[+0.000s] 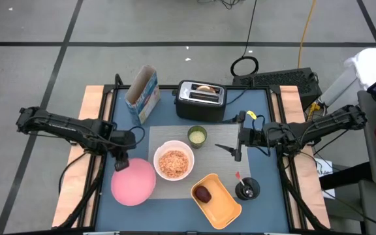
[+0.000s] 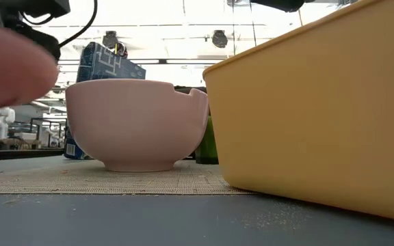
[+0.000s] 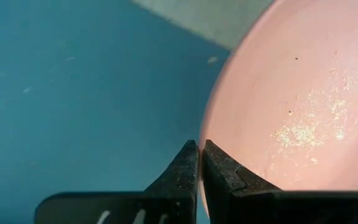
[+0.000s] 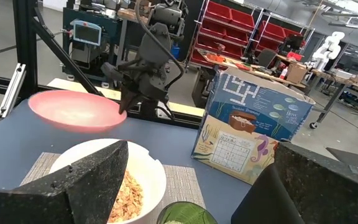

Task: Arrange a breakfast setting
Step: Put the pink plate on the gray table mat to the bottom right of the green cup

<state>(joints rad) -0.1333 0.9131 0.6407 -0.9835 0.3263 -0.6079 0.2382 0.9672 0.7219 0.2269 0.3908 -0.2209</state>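
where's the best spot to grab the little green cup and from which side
Probably by its rim, coming straight down from above. The green cup stands upright and open-topped on the grey placemat, so one finger can go inside and one outside. The bowl crowds its near-left side and the toaster its far side; the side toward the open right gripper is free.

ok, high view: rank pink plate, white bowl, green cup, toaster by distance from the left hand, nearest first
1. pink plate: held at its rim by the left hand, at the mat's left edge.
2. white bowl: right of the plate, on the mat.
3. green cup: beyond the bowl, toward the back.
4. toaster: back of the table.
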